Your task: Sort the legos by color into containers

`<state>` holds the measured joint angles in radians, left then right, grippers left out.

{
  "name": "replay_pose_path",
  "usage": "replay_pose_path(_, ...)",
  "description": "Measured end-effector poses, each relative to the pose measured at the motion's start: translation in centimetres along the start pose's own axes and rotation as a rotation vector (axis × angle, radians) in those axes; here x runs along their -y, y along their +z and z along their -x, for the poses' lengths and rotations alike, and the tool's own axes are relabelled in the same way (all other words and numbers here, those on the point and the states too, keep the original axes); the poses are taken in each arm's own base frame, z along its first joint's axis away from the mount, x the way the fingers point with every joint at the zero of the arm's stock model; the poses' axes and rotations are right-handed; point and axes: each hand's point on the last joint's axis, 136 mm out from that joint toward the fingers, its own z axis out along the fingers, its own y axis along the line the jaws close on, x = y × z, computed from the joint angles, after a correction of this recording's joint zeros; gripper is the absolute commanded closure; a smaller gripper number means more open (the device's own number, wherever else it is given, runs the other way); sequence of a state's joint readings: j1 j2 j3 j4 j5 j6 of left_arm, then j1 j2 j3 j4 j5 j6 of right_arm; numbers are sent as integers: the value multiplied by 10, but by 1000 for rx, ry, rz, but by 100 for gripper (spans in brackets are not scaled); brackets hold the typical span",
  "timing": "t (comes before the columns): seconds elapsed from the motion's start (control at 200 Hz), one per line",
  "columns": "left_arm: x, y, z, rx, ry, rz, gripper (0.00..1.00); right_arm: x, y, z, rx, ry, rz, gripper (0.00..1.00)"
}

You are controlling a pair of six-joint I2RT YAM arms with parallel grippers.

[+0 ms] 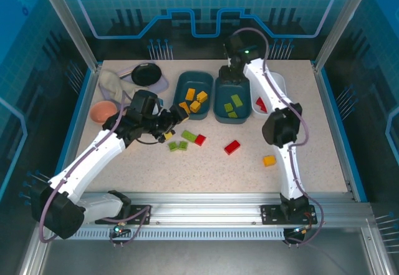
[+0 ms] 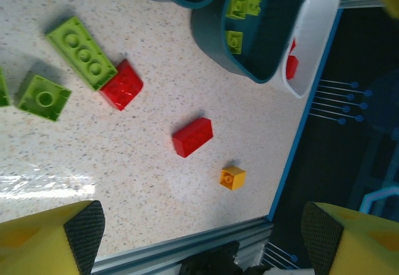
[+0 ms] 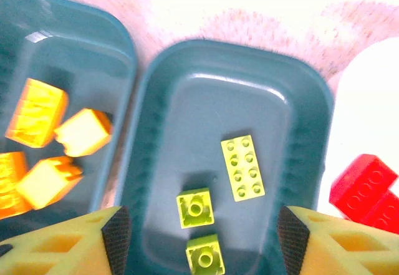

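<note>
My right gripper (image 3: pixel 204 241) hangs open over the middle dark teal tray (image 3: pixel 144 131), where three green legos (image 3: pixel 195 207) lie on the floor; nothing sits between its fingers. From above, that gripper (image 1: pixel 225 75) is at the tray's far end. The left teal tray (image 1: pixel 193 94) holds orange-yellow legos (image 3: pixel 37 113). A red lego (image 3: pixel 365 184) lies in the white tray (image 3: pixel 368 100). My left gripper (image 2: pixel 202 237) is open and empty above the table. Ahead of it lie loose legos: a long green one (image 2: pixel 81 52), two small green ones (image 2: pixel 43 96), two red (image 2: pixel 192 136) and a small orange one (image 2: pixel 232 178).
A pink cup (image 1: pixel 103 110), a black pan (image 1: pixel 146 73) and a pale cloth (image 1: pixel 112 82) occupy the back left. The metal rail (image 1: pixel 212 200) runs along the near edge. A blue border (image 2: pixel 293 156) marks the table's right side.
</note>
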<state>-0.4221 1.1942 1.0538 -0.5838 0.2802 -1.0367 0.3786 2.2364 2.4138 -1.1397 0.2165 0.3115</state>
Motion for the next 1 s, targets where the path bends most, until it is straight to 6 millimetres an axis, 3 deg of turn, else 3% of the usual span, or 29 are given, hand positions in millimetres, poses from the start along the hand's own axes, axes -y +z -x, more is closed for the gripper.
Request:
replay_pose_path(0.085,-1,-3,3,18,12,21,15,-1,-46,-2,71,-1,35,35)
replay_pose_path(0.16,0,-8,8,46,24,35,15,-5,-78,-22,100,-15,62,35)
replay_pose_path(0.295,-4,-22,12,107,45,59,14,-15,-96,-83,66,-60,106,35)
replay_pose_path(0.485,-16,-47,7,172,58,51,15,-36,-77,-183,-87,-163,158,25)
replay_pose_path(0.635,-53,-42,-8,146,31,111,15,-79,-63,-244,-191,-338,239,19)
replay_pose_path(0.7,-73,-38,-15,127,16,149,15,-95,-53,-255,-212,-405,258,11)
replay_pose_path(0.795,-92,-37,-24,112,-4,182,15,-113,-30,-266,-251,-488,261,8)
replay_pose_path(1.0,-103,-44,-31,119,-16,182,15,-140,25,-267,-310,-634,218,11)
